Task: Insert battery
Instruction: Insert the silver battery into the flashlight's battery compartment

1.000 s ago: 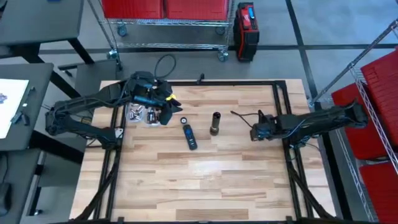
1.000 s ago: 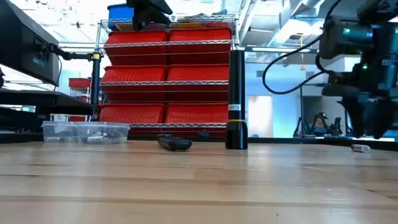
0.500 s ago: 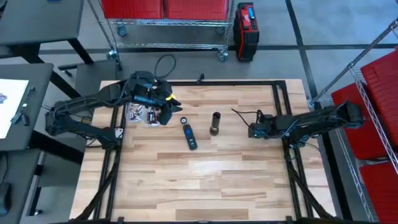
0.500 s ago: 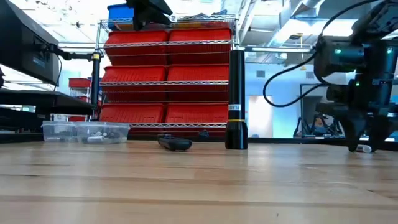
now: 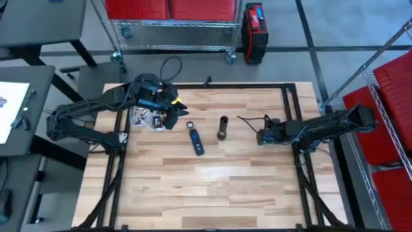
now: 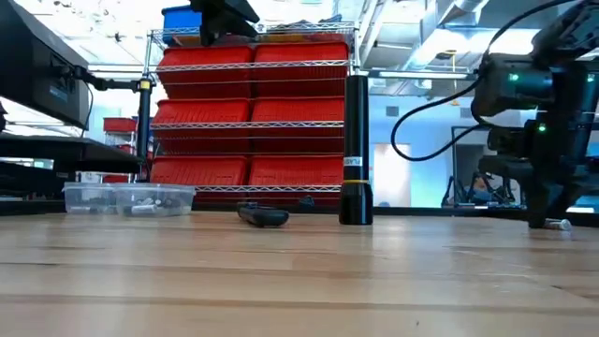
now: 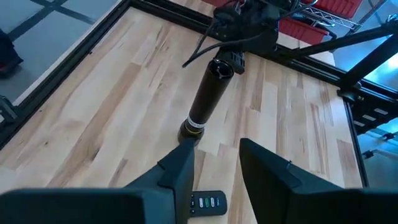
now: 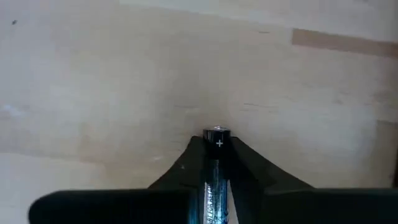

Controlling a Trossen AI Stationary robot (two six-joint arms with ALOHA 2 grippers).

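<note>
A black flashlight tube (image 5: pixel 223 127) stands upright on its wider end at mid-table, also seen in the low view (image 6: pixel 355 150) and the left wrist view (image 7: pixel 208 98). Right of it, my right gripper (image 5: pixel 260 136) is low at the table, shut on a battery (image 8: pixel 215 163). My left gripper (image 7: pixel 215 167) is open with nothing between its fingers, beside a clear tray (image 5: pixel 145 118) of batteries at the far left. A small black cap (image 5: pixel 190 124) and a dark flat device (image 5: pixel 196 142) lie between the tray and the tube. My right gripper pinches the battery's long sides (image 8: pixel 210 177) between its two fingers. The fingers lie along the battery, coming from the table's right. The plus end (image 8: pixel 217 133) sticks out past the fingertips. In the low view the battery's other end (image 6: pixel 562 225) shows right at the tabletop.
The clear tray (image 6: pixel 129 198) also shows at the left of the low view. A black frame (image 5: pixel 290 103) borders the wooden table. Bare wood fills the near half of the table. Red bins on wire shelves (image 6: pixel 253 112) stand beyond the far edge.
My right gripper has come down to the tabletop at the battery, which lay there in the open a second ago. It has also shifted a little toward the flashlight tube. The battery now sits between its fingers.
</note>
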